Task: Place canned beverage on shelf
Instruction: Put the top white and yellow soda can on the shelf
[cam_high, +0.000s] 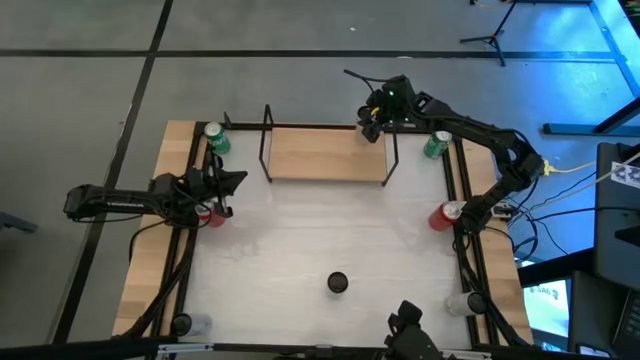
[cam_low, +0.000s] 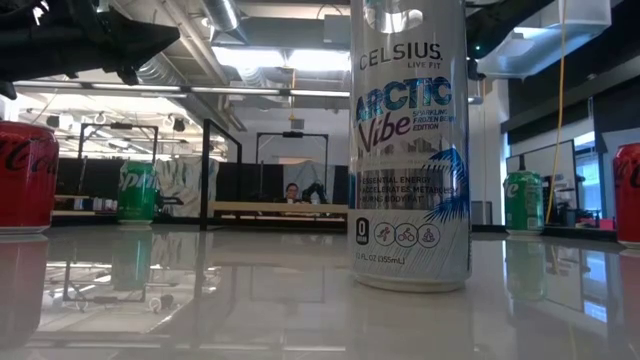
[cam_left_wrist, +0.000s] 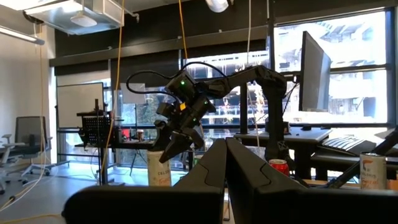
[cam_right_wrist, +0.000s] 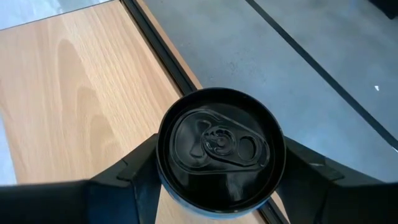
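Canned beverage (cam_right_wrist: 221, 152), black lid with pull tab, sits clamped between the two fingers of the right gripper (cam_high: 372, 124), one finger (cam_right_wrist: 127, 180) pressed on each side of it; it hangs at the right end of the shelf (cam_high: 325, 153), by that end's black wire frame (cam_high: 391, 150). Right wrist view: light-wood board directly beneath the can, grey floor past the board's black edge. Just beyond the right gripper toward the table's right side, green can (cam_high: 436, 145); farther along that arm, red can (cam_high: 443, 216). Well away across the white table (cam_high: 320, 240), left gripper (cam_high: 226, 192) hovers at the left edge, fingers clenched together with nothing between them, a red can (cam_high: 209, 214) just beside it and a green can (cam_high: 216, 138) a little past it near the shelf's left frame. Well away from both grippers, tall Celsius can (cam_low: 408, 145) stands upright alone at the table's front middle, seen from above as a dark lid.
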